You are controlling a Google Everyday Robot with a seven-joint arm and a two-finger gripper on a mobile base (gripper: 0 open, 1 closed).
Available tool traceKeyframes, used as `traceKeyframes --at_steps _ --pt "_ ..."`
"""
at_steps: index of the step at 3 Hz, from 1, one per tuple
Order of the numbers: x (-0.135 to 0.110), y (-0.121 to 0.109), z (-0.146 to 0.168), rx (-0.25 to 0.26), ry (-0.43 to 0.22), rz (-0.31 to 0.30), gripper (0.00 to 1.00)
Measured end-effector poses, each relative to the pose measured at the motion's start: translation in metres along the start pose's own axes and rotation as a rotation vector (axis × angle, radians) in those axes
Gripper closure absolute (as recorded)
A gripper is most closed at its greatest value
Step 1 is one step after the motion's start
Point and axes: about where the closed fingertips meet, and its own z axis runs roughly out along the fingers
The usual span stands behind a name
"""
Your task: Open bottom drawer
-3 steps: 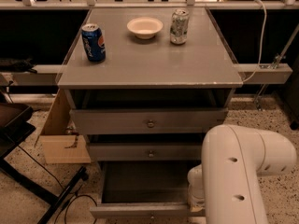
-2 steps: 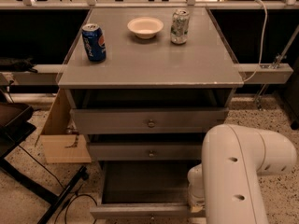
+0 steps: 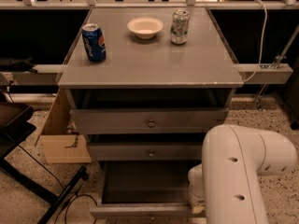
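Our white arm [image 3: 243, 171] bends low, its pincer [image 3: 197, 208] mostly hidden under the elbow so we cannot tell its state, with the pulled-out bottom drawer [image 3: 140, 212] just left of it.

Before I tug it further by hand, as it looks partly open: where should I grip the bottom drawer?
I'd grip the bottom drawer by the top edge of its front panel, coming from the front and above: it stands pulled out, so that edge is exposed with open tray behind. The gripper sits at the front's right end, below the white arm.
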Motion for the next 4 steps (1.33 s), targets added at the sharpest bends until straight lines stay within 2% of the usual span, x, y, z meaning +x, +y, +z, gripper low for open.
traceKeyframes --at_steps 1,3,4 --pt "0.000 0.000 0.000 0.000 0.000 0.000 0.04" --pt "0.000 0.000 0.000 0.000 0.000 0.000 0.00" --pt "0.000 0.002 0.011 -0.020 -0.006 -0.007 0.00"
